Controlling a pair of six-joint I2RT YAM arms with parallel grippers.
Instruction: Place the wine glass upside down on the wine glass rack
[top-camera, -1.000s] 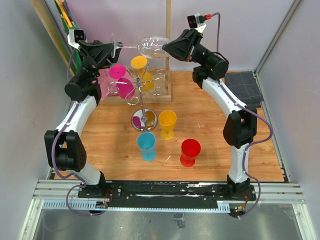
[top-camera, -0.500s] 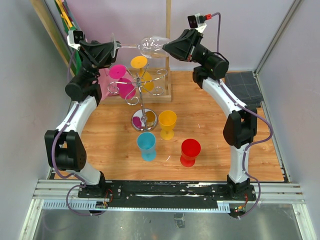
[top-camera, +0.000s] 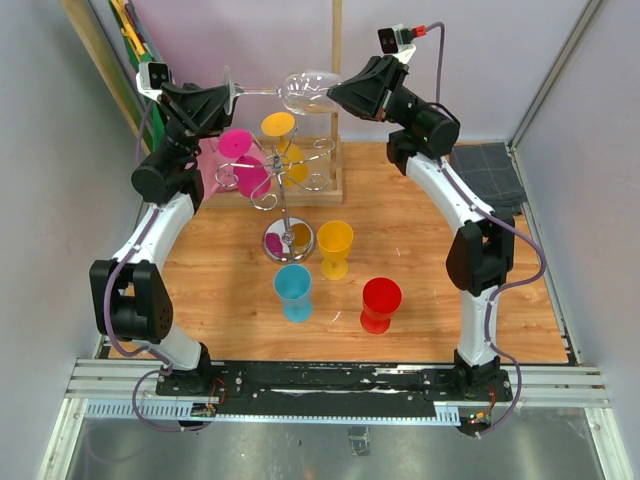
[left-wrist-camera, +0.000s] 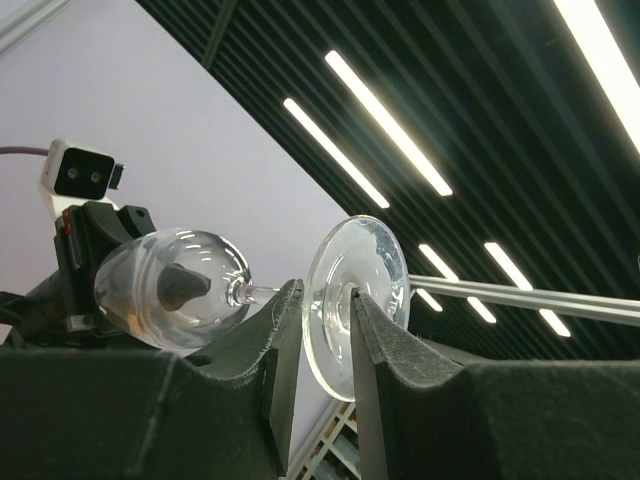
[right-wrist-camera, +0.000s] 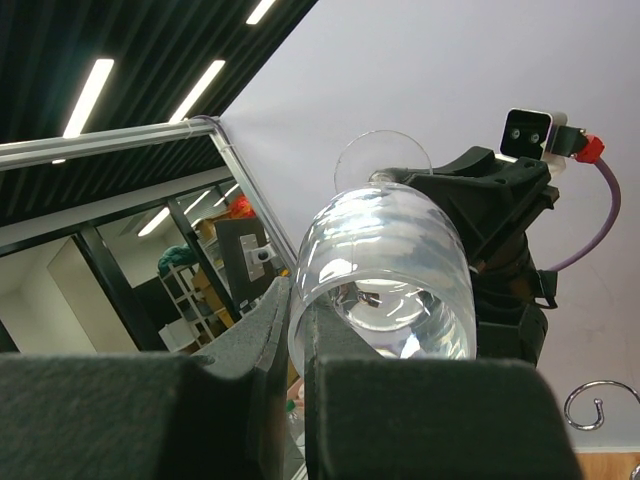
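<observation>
A clear wine glass (top-camera: 305, 92) hangs level, high above the table, between both arms. My right gripper (top-camera: 333, 95) is shut on the bowl's rim, one finger inside and one outside, as the right wrist view shows on the wine glass (right-wrist-camera: 390, 270) at my right gripper (right-wrist-camera: 297, 290). My left gripper (top-camera: 232, 95) straddles the round foot (left-wrist-camera: 355, 300), with one finger on the stem side and one off the underside. There my left gripper (left-wrist-camera: 322, 290) is closing on it. The silver wine glass rack (top-camera: 288, 238) stands below, its curled arms under the glass.
A magenta cup and a yellow cup (top-camera: 277, 125) hang at the rack's arms. A yellow goblet (top-camera: 335, 245), a blue one (top-camera: 293, 290) and a red one (top-camera: 380, 303) stand on the wooden table. A wooden post (top-camera: 336, 100) rises behind. A grey cloth (top-camera: 495, 170) lies at the right.
My left gripper's fingers have closed in around the glass's foot. The glass and the right arm have stayed almost still.
</observation>
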